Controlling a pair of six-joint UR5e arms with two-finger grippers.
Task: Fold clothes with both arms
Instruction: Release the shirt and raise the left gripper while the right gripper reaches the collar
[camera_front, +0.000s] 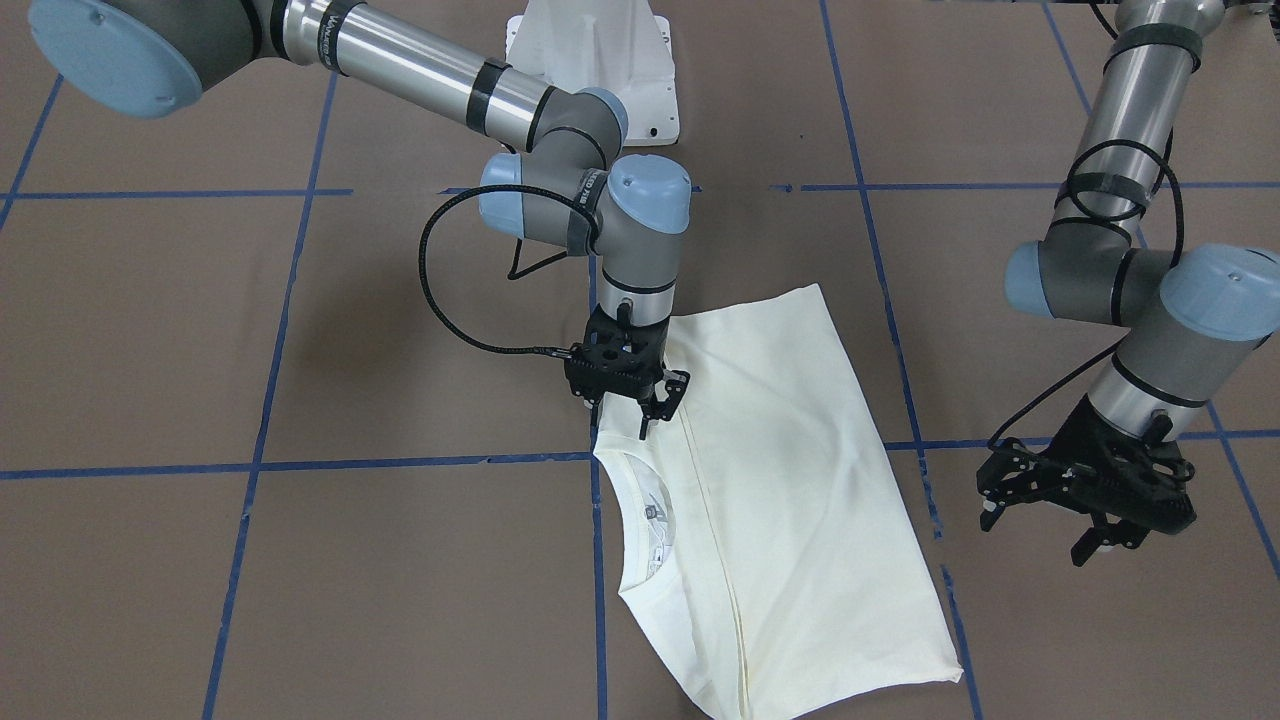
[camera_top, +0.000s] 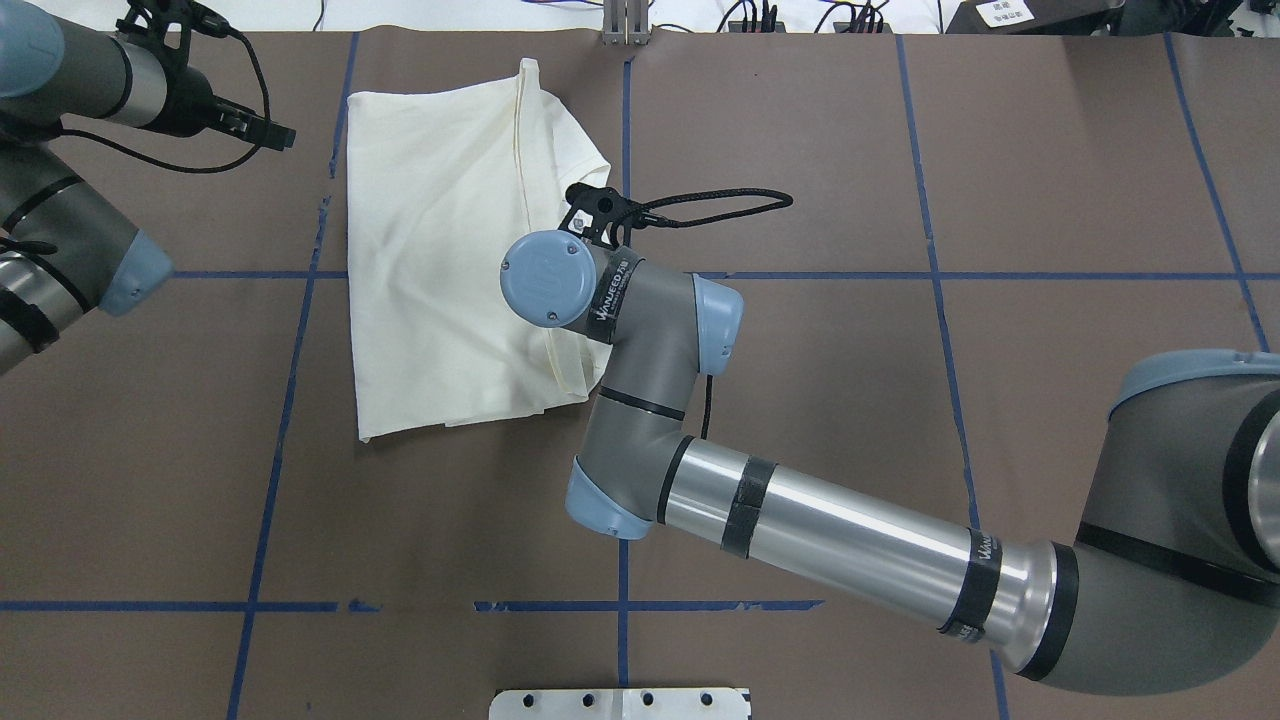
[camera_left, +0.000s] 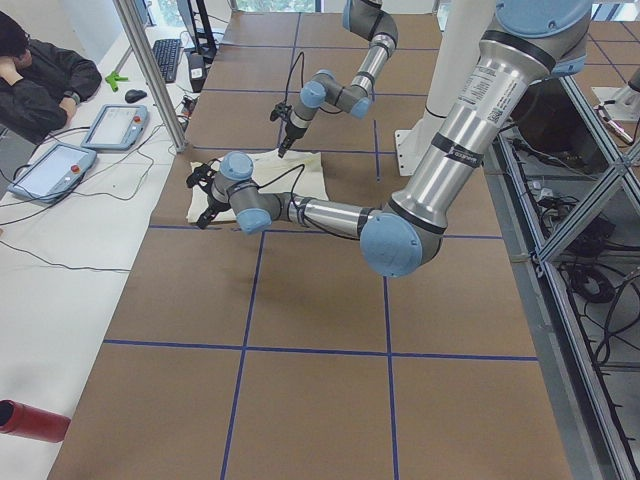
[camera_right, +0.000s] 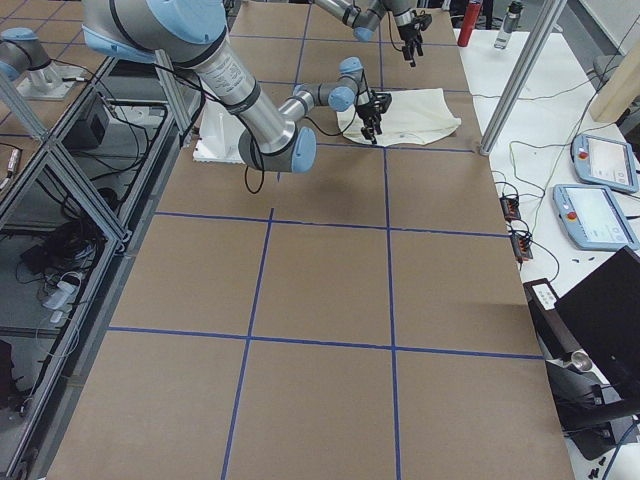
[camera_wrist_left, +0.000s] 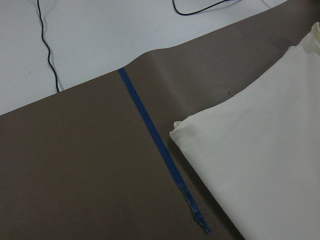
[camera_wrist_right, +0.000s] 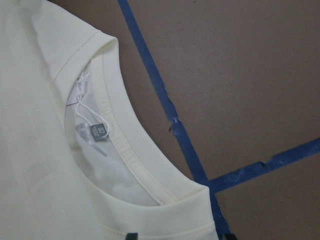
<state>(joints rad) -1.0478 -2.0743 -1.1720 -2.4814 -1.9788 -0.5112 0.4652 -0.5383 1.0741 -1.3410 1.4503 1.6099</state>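
the cream t-shirt (camera_front: 790, 480) lies folded, plain side up, on the table (camera_front: 400, 350). overhead, the right arm (camera_top: 640, 400) hides most of the right gripper (camera_front: 620, 428). the front view shows its fingers apart at the shirt's edge by the collar, clamping nothing. its wrist camera and the front view show the neck label (camera_wrist_right: 98, 132). the left gripper (camera_front: 1035, 535) hangs beside the shirt, fingers spread, empty.

Shirt (camera_front: 800, 480) on table (camera_front: 300, 350), right arm (camera_front: 640, 240) over its collar (camera_front: 632, 560)
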